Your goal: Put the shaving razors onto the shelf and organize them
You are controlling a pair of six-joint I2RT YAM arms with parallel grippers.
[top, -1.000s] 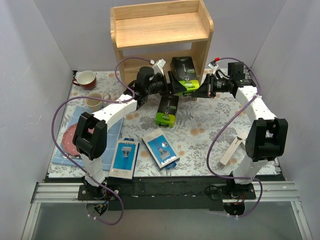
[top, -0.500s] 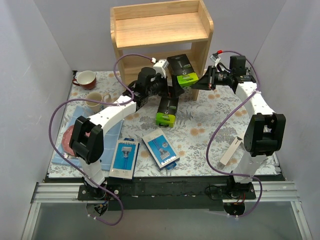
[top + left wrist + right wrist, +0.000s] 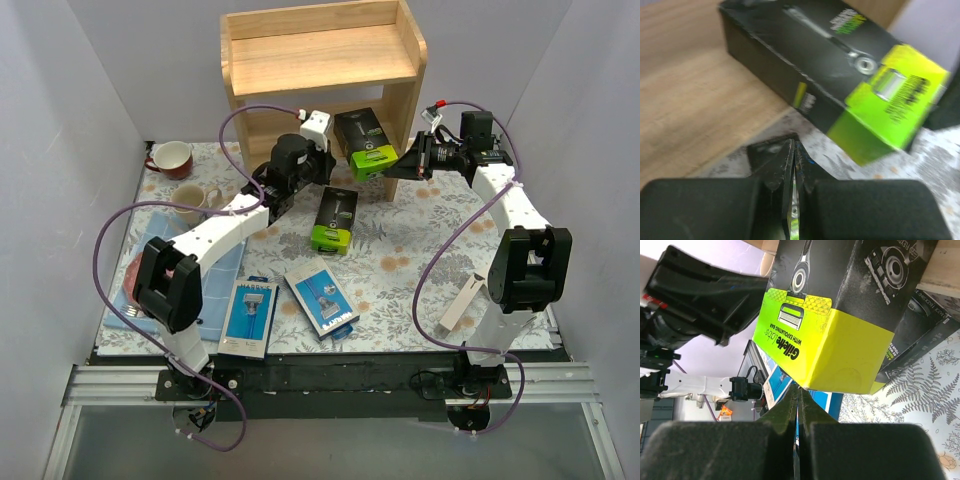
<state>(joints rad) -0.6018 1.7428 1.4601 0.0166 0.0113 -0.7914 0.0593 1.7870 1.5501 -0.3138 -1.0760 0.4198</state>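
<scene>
black cardboard with lime-green ends: two razor boxes. the upper black-and-lime box (image 3: pixel 363 143) lies tilted, with its black end in the lower tier of the light wooden two-tier shelf (image 3: pixel 320 60) and its lime end sticking out. a razor picture is printed on its face. the second black-and-lime box (image 3: pixel 335 220) lies on the floral table mat (image 3: pixel 420 250). two flat blue razor packs lie near the front, the left blue pack (image 3: pixel 250 312) and the right blue pack (image 3: pixel 322 302). one slim beige box (image 3: pixel 462 303) is visible. left gripper (image 3: pixel 794 146): fingers closed, empty. right gripper (image 3: pixel 797 389): fingers pressed together, tips touching the lime end.
</scene>
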